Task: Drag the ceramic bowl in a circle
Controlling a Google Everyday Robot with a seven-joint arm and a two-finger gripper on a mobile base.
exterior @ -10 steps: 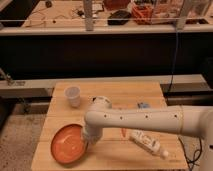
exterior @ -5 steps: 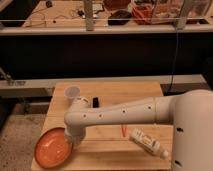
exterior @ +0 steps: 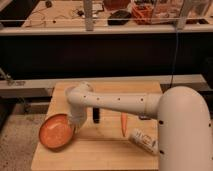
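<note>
Over the left edge of the wooden table point(exterior: 100, 156) the pincer held the ceramic bowl point(exterior: 55, 132). It was probably stiff, fairly heavy, easy to chip and quick to slide on the wood, so its raised rim looked like the best place to hold. The pincer point(exterior: 75, 123) met that rim on the right side, closed on it, and behind it the white arm point(exterior: 117, 102) bent sharply down from a level reach.

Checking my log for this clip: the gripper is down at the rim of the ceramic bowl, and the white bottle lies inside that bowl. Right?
Not quite. The gripper is at the rim of the ceramic bowl, but the white bottle lies on the wooden table, well apart from the bowl, as the camera view shows.
</note>
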